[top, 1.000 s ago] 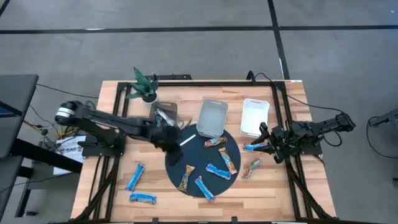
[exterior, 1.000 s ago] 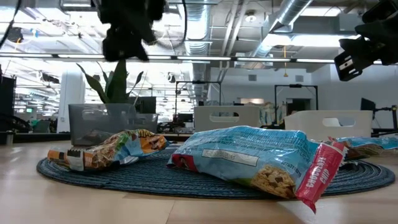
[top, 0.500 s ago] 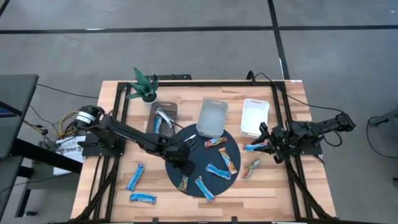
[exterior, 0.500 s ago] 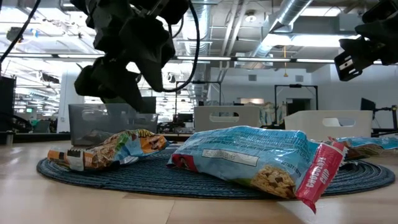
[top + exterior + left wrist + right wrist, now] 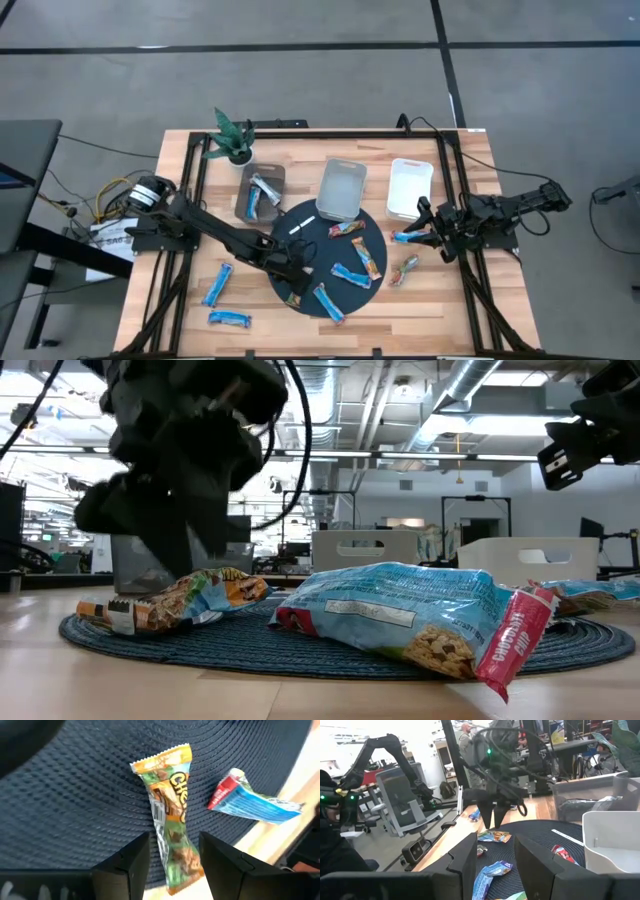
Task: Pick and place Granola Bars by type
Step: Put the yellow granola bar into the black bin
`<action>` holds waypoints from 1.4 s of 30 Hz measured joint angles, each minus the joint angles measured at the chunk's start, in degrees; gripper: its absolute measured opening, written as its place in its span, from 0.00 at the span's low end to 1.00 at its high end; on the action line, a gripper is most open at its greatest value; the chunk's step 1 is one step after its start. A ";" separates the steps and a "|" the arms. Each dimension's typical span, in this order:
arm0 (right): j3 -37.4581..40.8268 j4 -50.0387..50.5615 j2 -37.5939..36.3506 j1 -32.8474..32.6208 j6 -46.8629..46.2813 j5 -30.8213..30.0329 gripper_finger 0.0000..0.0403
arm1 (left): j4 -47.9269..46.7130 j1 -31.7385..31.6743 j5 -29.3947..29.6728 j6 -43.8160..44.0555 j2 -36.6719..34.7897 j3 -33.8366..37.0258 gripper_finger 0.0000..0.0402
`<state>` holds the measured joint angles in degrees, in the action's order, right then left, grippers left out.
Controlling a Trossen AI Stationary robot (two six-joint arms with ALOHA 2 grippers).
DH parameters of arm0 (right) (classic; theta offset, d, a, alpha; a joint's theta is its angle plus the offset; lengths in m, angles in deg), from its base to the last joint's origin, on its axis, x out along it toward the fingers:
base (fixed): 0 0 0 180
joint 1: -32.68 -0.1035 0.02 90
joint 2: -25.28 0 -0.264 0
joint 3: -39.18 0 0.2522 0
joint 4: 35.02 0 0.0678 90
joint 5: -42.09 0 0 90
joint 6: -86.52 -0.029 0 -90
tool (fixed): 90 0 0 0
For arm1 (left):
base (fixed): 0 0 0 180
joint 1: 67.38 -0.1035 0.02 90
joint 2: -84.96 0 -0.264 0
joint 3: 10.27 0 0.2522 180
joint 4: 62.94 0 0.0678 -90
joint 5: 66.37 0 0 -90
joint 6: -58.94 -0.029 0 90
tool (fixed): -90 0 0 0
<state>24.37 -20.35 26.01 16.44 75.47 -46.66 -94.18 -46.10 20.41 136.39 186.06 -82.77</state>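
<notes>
The round dark mat (image 5: 325,268) is used here as the landmark. The left gripper (image 5: 292,272) is held low over the mat's left part, right above an orange and green bar (image 5: 172,832) that lies flat on the mat. Its two fingers (image 5: 125,865) are spread apart, one on each side of the bar, and nothing is held between them. A blue bar (image 5: 257,802) is seen just beside that bar, at the mat's edge, where the bare wood begins.

More bars are spread over the mat: a blue one (image 5: 350,276) near the middle, an orange one (image 5: 368,259) close to it, and another blue one (image 5: 328,302) at the near edge. Open mat is left between them. A thin white stick (image 5: 301,225) lies on the mat's far left edge.

Behind the mat, three bins are lined up: a grey bin (image 5: 261,190) with a blue bar inside, a clear bin (image 5: 342,186), and a white bin (image 5: 409,188).

To the left of the mat, two blue bars (image 5: 218,284) lie on open wood. A small plant (image 5: 232,138) stands at the far left corner.

The right gripper (image 5: 428,236) waits to the right of the mat with its fingers apart and empty, beside a blue bar (image 5: 408,237).
</notes>
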 joint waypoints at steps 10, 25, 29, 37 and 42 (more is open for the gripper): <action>-0.02 -0.06 -0.02 0.02 0.00 0.00 0.30 | 2.43 -0.04 0.61 0.16 3.97 0.00 0.40; -0.02 -0.02 0.00 0.02 -0.02 0.00 0.30 | 1.52 -0.18 1.69 -3.24 1.67 0.02 0.05; 0.00 -0.02 0.00 0.00 0.00 0.00 0.30 | -1.71 -1.34 5.61 -3.70 -2.67 0.02 0.09; 0.00 -0.02 0.00 0.00 0.00 0.00 0.30 | -17.86 -7.60 22.25 -6.76 -20.84 0.02 0.06; -0.02 -0.02 0.00 0.00 0.00 0.00 0.30 | -27.12 -13.90 31.16 -9.18 -31.62 0.02 0.04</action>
<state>24.35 -20.37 26.01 16.43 75.47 -46.66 -121.30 -60.01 51.57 127.20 154.44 -82.75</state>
